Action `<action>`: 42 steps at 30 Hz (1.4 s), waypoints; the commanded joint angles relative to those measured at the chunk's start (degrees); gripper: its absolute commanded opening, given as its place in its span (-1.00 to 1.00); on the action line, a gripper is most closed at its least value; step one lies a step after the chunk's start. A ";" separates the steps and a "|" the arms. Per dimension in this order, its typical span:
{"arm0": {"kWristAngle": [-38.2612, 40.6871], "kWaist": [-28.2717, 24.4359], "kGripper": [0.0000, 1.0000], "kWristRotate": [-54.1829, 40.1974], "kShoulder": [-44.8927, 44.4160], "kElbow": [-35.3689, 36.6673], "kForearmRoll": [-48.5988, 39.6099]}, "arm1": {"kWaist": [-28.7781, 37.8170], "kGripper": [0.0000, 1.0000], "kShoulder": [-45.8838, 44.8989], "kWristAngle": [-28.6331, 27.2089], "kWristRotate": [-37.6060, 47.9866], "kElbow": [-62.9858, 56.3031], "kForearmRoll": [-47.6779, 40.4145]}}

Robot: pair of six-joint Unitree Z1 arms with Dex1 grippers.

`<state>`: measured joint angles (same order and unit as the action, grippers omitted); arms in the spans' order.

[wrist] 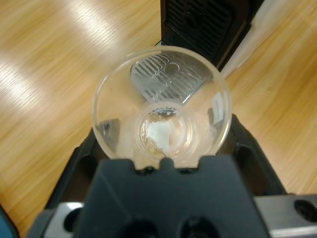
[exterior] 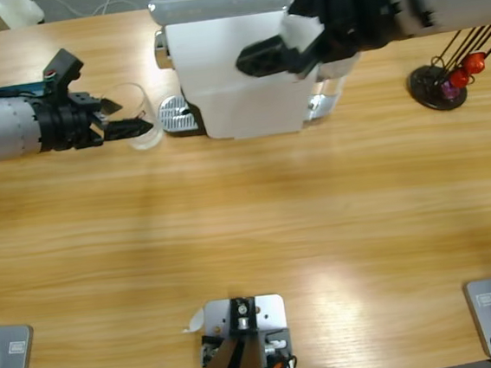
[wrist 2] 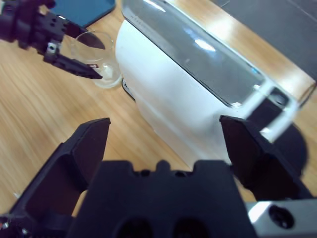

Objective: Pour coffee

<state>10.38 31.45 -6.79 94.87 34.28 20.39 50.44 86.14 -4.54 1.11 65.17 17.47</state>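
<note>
I find nothing I can read anywhere. The white coffee machine (exterior: 230, 72) shows no brand, word or number on its top or sides. The clear glass (wrist: 162, 106) between my left jaws carries a small pale sticker (wrist: 216, 104) on its wall, but any print on it is too small to make out. The capsule stand (exterior: 444, 78) at the table's far end bears no lettering I can tell.
</note>
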 commanded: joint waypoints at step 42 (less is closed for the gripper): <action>-0.95 6.78 0.99 1.52 10.35 7.91 0.79 | 0.01 0.66 -12.01 -6.53 3.55 -2.98 13.20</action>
<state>9.17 35.86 -6.26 106.11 44.61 20.95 50.44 72.03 -10.83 3.09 63.22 31.24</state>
